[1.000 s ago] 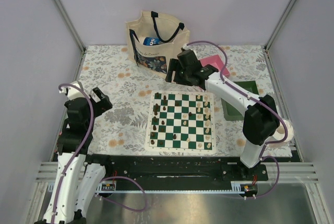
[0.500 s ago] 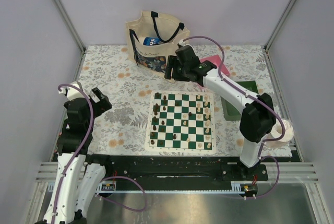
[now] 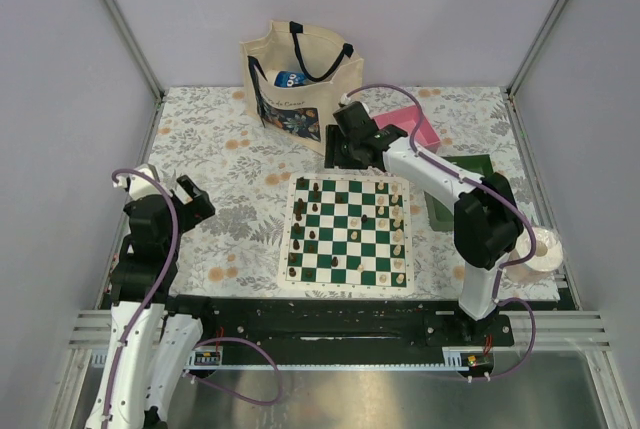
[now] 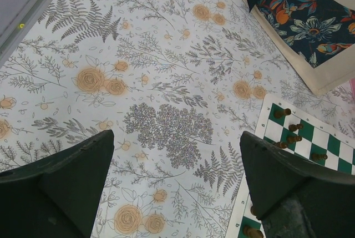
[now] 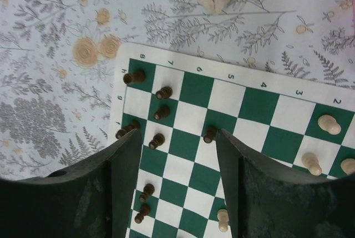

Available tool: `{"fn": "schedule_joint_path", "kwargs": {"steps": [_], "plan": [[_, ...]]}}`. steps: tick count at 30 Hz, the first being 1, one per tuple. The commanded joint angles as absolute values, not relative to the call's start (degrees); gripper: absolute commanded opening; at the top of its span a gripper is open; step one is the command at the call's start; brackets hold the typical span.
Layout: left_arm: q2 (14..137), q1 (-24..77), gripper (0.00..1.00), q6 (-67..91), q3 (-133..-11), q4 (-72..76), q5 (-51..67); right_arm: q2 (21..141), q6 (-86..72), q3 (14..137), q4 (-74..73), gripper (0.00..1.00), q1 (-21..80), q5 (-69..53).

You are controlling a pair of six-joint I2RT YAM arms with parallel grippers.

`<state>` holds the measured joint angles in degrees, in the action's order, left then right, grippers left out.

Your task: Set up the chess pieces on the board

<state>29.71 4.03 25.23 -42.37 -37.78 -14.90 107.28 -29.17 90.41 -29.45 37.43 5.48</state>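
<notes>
The board (image 5: 244, 105) carries small printed numbers along its far white border, reading 8, 7, 6, 5, 4, 3, 2 from left to right in the right wrist view; the letters down its left border are too small to read. The tote bag (image 4: 299, 16) shows only scraps of writing in the left wrist view: "egan" on a dark band and a few cut-off letters at the picture's top corner. From above, the print on the bag's face and the white lettering on the blue thing (image 3: 290, 79) inside it cannot be read. The board lies flat on the floral tablecloth (image 4: 166, 55), just in front of the bag. Dark pieces (image 5: 161, 92) stand scattered over its left squares and pale pieces (image 5: 327, 122) down its right side. The right gripper (image 5: 177, 138) hangs above the board's far left part with its fingers apart and nothing between them; one dark piece stands just by the right finger's tip, and the squares beneath the fingers are hidden. The left gripper (image 4: 176, 135) is spread wide over bare cloth, well left of the board, holding nothing. The right arm covers part of the green tray (image 3: 470, 164) and of the pink tray (image 3: 415, 127).
</notes>
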Motion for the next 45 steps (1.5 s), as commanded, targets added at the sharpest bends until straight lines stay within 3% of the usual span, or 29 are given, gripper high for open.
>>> {"fn": "schedule_joint_path", "kwargs": {"steps": [1, 16, 24, 35, 45], "plan": [[27.6, 3.6, 0.99, 26.3, -41.5, -36.0, -14.0, 104.2, -27.5, 88.0, -28.8, 0.64, 37.6, 6.7], [27.4, 3.6, 0.99, 26.6, -41.7, -37.2, -14.4, 106.3, -25.2, 84.5, -29.6, 0.54, 37.5, 5.8], [28.1, 3.3, 0.99, 26.5, -41.9, -37.1, -13.7, 101.9, -26.0, 79.8, -28.7, 0.54, 41.2, 0.9], [28.0, 2.9, 0.99, 26.5, -41.8, -37.1, -13.8, 93.3, -31.5, 68.2, -30.0, 0.57, 52.2, 5.2], [28.4, 2.5, 0.99, 26.5, -41.9, -37.1, -13.4, 90.5, -38.1, 62.7, -30.3, 0.59, 55.8, 9.1]]}}
